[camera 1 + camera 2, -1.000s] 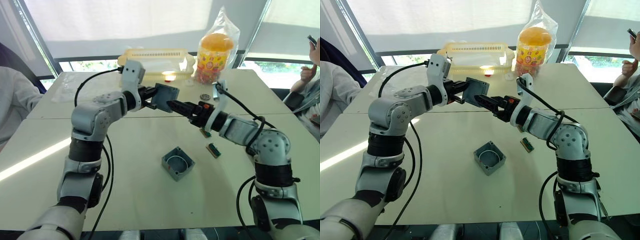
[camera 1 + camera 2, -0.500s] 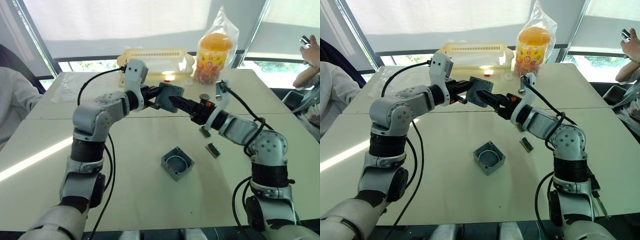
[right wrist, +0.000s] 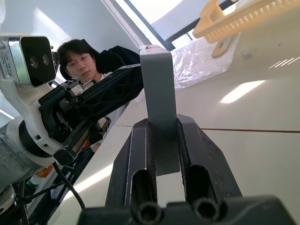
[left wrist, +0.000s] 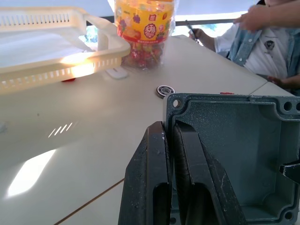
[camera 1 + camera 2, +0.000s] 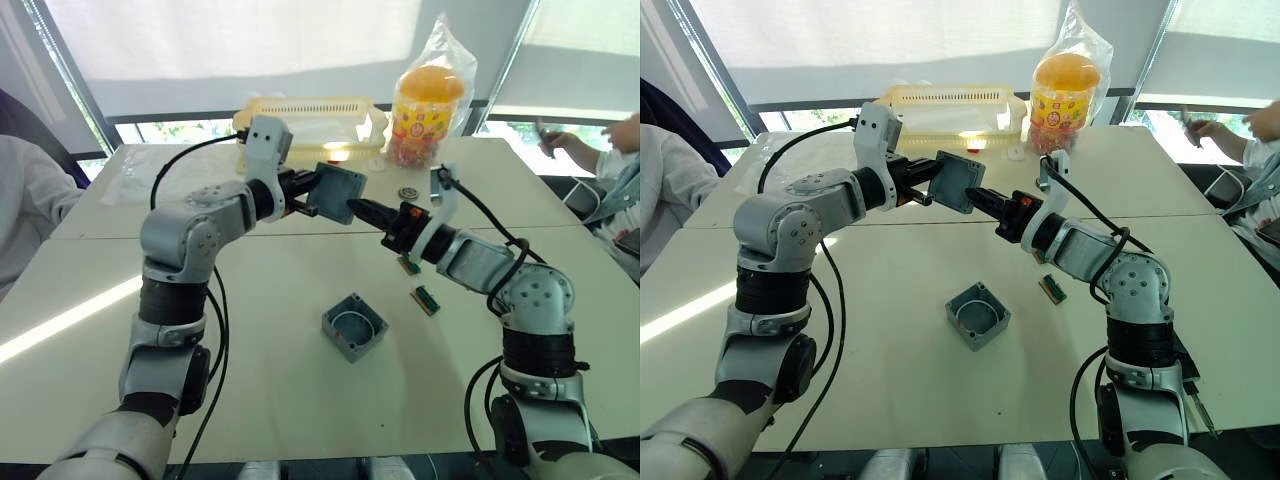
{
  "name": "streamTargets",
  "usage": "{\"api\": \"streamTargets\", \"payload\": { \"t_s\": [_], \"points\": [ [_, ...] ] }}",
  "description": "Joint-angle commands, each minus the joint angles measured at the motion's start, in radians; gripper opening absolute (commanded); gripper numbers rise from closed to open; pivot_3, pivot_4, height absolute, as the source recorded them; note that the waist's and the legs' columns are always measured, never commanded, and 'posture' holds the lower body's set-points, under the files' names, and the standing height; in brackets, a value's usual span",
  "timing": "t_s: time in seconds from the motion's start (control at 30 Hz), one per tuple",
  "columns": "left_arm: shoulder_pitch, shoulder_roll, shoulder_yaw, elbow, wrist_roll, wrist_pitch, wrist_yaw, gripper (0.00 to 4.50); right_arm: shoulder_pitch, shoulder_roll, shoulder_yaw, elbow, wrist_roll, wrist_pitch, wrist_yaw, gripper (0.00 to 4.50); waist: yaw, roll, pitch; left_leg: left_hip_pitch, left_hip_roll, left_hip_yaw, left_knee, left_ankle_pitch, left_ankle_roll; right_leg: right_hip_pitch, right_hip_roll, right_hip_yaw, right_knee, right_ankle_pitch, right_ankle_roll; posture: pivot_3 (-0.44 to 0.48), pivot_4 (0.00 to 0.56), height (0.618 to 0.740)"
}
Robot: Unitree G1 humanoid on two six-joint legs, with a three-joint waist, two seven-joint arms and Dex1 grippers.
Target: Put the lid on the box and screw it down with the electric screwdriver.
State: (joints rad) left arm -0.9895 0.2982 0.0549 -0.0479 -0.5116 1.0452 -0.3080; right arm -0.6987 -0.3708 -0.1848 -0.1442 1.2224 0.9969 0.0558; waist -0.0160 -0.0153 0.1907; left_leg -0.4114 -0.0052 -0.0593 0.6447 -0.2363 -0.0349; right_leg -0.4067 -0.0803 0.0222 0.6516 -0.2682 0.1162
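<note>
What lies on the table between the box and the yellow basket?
Bare table; above that stretch both tools hold the lid in the air, between box and basket.

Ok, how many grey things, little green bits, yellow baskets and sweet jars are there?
Grey: 2, the lid and the box
Little green pieces: 2
Yellow basket: 1
Sweet jar: 1
Total: 6

Bright daylight comes through the white roller blinds [image 5: 250, 40] behind the pale beige tabletop [image 5: 280, 340], leaving the blinds washed out. A sunlit streak glares near the tabletop's left edge. Soft shadows fall toward the camera. Straight lines bow at picture edges.
</note>
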Motion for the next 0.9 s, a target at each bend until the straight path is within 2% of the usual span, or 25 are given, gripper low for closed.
{"api": "streamTargets", "payload": {
  "t_s": [0.03,0.13,0.27,0.33,0.4,0.43,0.67,0.73,0.9],
  "points": [
    [-0.008,0.011,0.014,-0.057,-0.025,0.001,-0.033,0.00,-0.001,0.011,-0.021,-0.023,0.004,-0.019,0.037,0.11,0.000,0.000,0.000,0.000,0.000,0.000,0.000,0.000,0.000,0.000,0.000,0.000,0.000,0.000,0.000,0.000,0.150,0.740],
    [0.002,0.022,0.037,-0.062,-0.059,0.014,-0.067,1.15,0.000,0.011,-0.020,-0.037,-0.007,-0.033,0.062,0.11,0.000,0.000,0.000,0.000,0.000,0.000,0.000,0.000,0.000,0.000,0.000,0.000,0.000,0.000,0.000,0.000,0.150,0.740],
    [0.011,0.062,0.079,-0.075,-0.108,0.034,-0.113,3.04,0.004,0.002,-0.016,-0.068,-0.054,-0.068,0.094,0.11,-0.001,0.001,0.000,0.000,0.000,0.000,0.000,0.000,0.000,0.000,0.000,0.000,0.000,0.000,0.000,0.000,0.150,0.740],
    [0.038,0.091,0.133,-0.102,-0.149,0.020,-0.142,3.04,0.016,-0.033,0.006,-0.107,-0.147,-0.120,0.123,0.11,-0.005,0.001,0.001,0.000,0.000,0.000,-0.001,0.000,0.000,-0.001,0.000,0.000,0.000,0.000,0.000,0.000,0.150,0.740],
    [0.086,0.110,0.167,-0.143,-0.132,-0.070,-0.146,3.04,0.043,-0.077,0.038,-0.155,-0.254,-0.181,0.165,0.11,-0.004,0.001,0.001,0.000,0.000,0.000,-0.002,0.000,0.000,-0.001,0.000,0.000,0.000,0.000,0.000,0.000,0.150,0.740],
    [0.109,0.136,0.172,-0.147,-0.146,-0.064,-0.172,3.04,0.071,-0.107,0.059,-0.190,-0.317,-0.224,0.195,0.11,-0.003,0.001,0.001,0.000,0.000,0.000,-0.003,0.000,0.000,-0.001,0.000,0.000,-0.001,0.000,0.000,0.000,0.150,0.740],
    [0.233,0.279,0.122,-0.046,-0.188,-0.083,-0.443,3.04,0.344,-0.322,0.177,-0.444,-0.789,-0.599,0.357,0.11,0.003,0.001,0.001,0.000,0.000,0.001,-0.003,0.000,0.000,0.000,0.000,0.000,-0.003,0.000,0.000,0.000,0.150,0.740],
    [0.257,0.301,0.094,-0.037,-0.170,-0.119,-0.495,3.04,0.410,-0.340,0.188,-0.478,-0.885,-0.682,0.362,0.11,0.002,0.001,0.001,0.000,0.000,0.001,-0.003,0.000,0.000,0.000,0.000,0.000,-0.003,0.000,0.000,0.000,0.150,0.740],
    [0.285,0.301,0.051,-0.016,-0.159,-0.160,-0.556,3.04,0.643,-0.412,0.252,-0.499,-1.327,-1.078,0.320,0.11,0.004,0.000,0.001,0.000,0.000,0.001,-0.003,0.001,-0.001,0.000,0.000,0.000,-0.004,0.000,0.000,0.000,0.150,0.740]
  ]
}}
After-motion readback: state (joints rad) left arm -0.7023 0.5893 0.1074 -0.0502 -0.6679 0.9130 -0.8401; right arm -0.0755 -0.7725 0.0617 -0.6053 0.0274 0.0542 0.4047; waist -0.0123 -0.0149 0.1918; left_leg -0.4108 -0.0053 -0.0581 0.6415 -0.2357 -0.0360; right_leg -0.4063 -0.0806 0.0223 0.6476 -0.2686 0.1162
